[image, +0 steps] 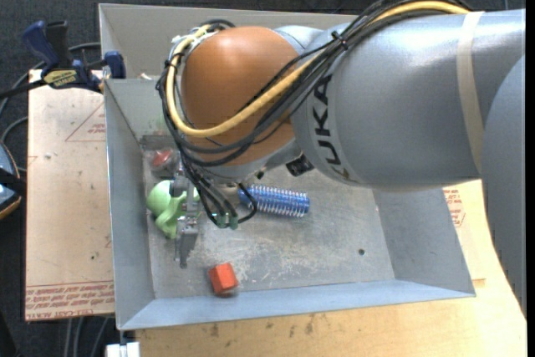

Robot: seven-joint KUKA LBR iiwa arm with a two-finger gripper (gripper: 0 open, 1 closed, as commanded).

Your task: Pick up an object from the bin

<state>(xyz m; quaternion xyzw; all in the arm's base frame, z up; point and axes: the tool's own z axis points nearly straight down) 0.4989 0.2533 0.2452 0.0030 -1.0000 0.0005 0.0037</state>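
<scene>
In the camera view, the grey arm (418,96) is reaching in from the right and is covering the far and middle part of the grey metal bin (334,251). A rounded orange cover (234,79) is sitting on its wrist, and a bundle of black and yellow cables (393,11) is running along the arm and looping round that cover.

Below the cover, the tool (184,251) is pointing down at the bin floor in the left part of the bin, close to the left wall. Whether it is standing wide or narrow I cannot tell, since its tip is showing as one slim grey piece. Nothing is showing gripped in it.

A green rounded thing (163,203) is lying against the left wall, just to the left of the tool and a little farther back. The two are overlapping in this view, and whether they are touching I cannot tell.

A blue ribbed roller (280,201) is lying on its side to the right of the tool, near the middle of the floor. An orange-red block (222,278) is lying near the tool's tip, close to the near wall and apart from the tool. A small reddish thing (159,156) is lying farther back by the left wall, partly under the cables.
</scene>
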